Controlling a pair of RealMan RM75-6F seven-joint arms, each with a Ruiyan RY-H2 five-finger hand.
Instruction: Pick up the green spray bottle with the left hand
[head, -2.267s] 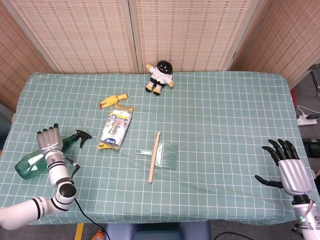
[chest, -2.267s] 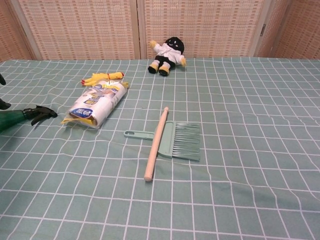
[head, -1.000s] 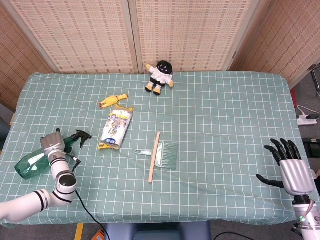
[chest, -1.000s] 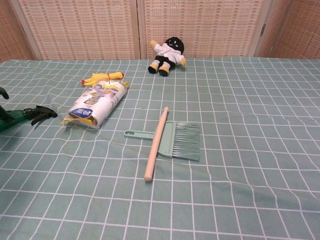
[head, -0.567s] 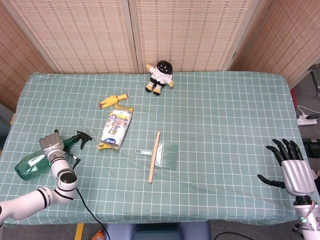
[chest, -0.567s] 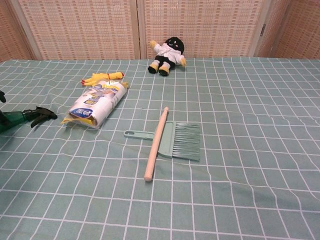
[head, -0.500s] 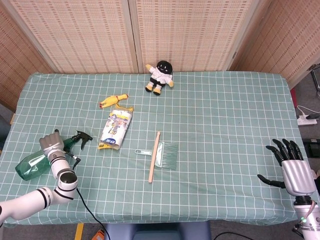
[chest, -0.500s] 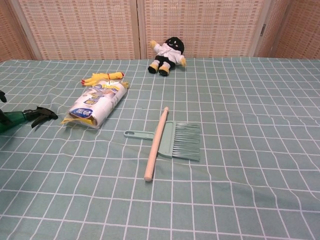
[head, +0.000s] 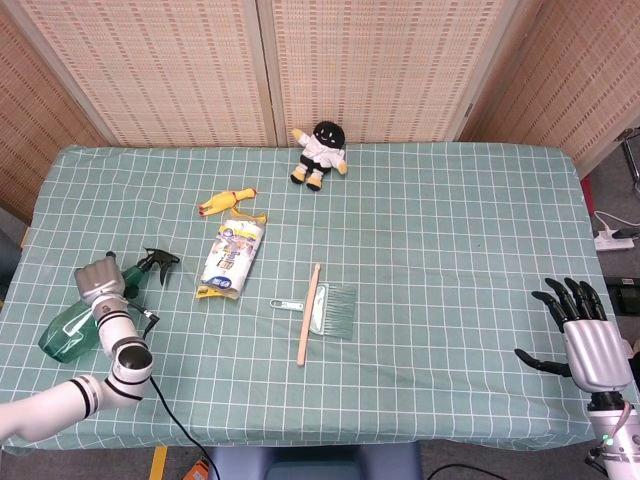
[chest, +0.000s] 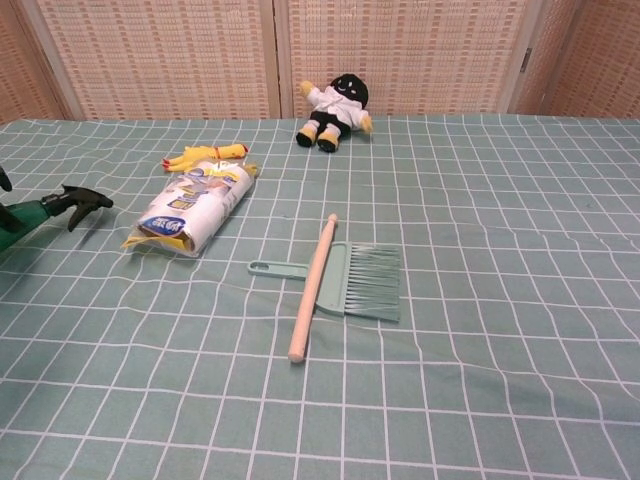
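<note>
At the table's left edge, the left hand (head: 98, 281) is wrapped around the neck of the green spray bottle (head: 70, 325), whose black nozzle (head: 158, 262) points away from the hand toward the white packet (head: 233, 256). Beyond that packet lies a yellow rubber chicken (head: 226, 201), and to the packet's right a brush (head: 333, 309). Far across the table, the right hand (head: 585, 345) holds nothing, fingers spread.

woven screen wall (head: 200, 60) | table, green checked cloth (head: 450, 250)
</note>
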